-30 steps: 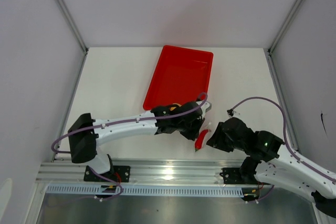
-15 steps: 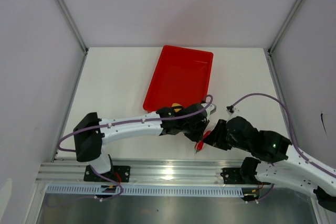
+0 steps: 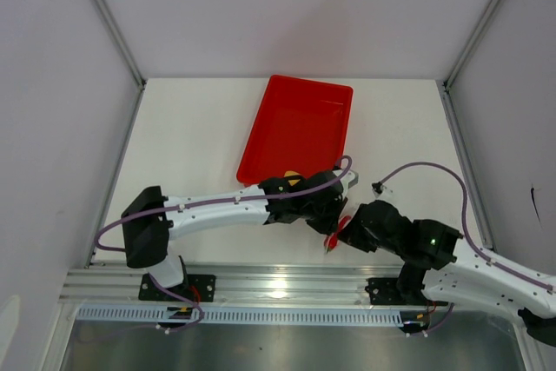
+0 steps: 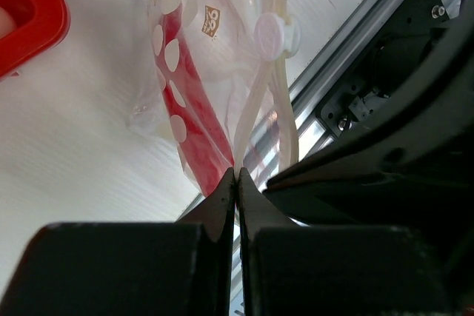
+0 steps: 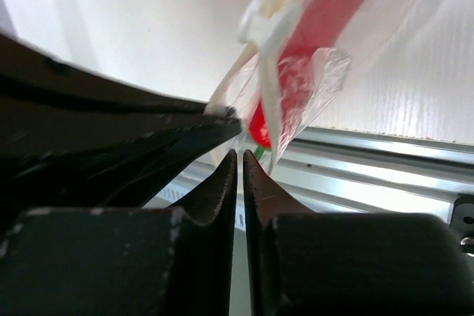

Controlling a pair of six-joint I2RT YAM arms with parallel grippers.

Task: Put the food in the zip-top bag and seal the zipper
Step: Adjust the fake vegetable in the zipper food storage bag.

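Chili [image 4: 194,109] in bag [image 4: 222,1] at table [image 3: 191,145] front; tray [image 3: 300,128] behind.

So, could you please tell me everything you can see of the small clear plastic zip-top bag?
The small clear plastic zip-top bag is crinkly film printed with white dots and an orange logo, with a white round tab on its pale zipper strip. A slim red chili pepper lies inside. The left gripper pinches the strip; the right gripper is shut beside it, grip unclear. It is near the white table's front edge.

crinkly clear plastic zip-top bag [image 4: 215,49], glossy red plastic tray [image 3: 300,123], brushed metal rail [image 3: 278,286].
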